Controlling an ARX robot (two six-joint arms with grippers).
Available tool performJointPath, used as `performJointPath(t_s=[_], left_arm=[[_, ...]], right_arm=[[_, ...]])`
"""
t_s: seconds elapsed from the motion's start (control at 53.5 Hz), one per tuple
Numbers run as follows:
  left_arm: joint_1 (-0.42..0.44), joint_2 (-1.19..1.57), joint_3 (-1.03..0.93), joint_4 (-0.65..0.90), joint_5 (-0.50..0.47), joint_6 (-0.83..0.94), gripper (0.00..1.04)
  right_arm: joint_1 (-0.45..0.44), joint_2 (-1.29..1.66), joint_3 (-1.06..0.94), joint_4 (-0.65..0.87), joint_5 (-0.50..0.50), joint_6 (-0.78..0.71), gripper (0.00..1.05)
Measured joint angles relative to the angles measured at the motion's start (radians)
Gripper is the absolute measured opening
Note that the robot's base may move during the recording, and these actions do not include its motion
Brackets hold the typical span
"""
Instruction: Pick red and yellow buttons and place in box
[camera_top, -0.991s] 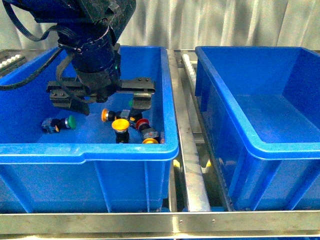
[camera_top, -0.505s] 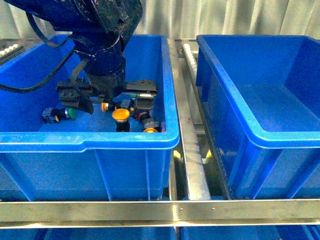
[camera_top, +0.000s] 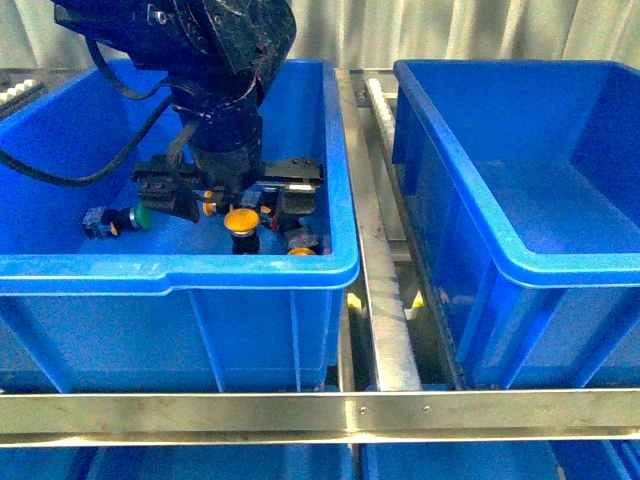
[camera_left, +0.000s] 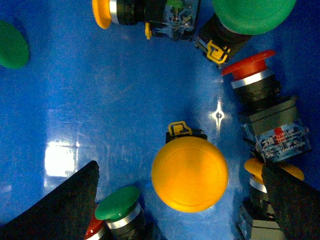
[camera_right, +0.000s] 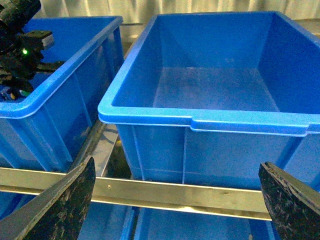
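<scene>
One yellow button (camera_left: 190, 174), cap-up on the left bin (camera_top: 60, 270) floor among other buttons, lies beneath the wide-open, empty left hand (camera_top: 232, 192); probably light, rigid, slick-capped, best gripped across the cap.

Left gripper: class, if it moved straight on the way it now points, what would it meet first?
Probably the cap of the upright yellow button, centred between the open jaws of the left gripper in the wrist view. How far above it the gripper hangs is unclear.
</scene>
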Motion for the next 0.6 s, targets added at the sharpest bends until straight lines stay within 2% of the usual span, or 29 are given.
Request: performJointPath(t_s=[0.224,0.598], left_arm=[[-0.002,0.046,0.041,-0.014,-0.007,0.001,0.97],[-0.002,0.071,0.063,-0.021,-0.025,0.002,0.44]], right_arm=[[0.0,0.0,0.0,0.0,0.0,0.0,0.98],[0.0,0.0,0.0,0.0,0.0,0.0,0.98]])
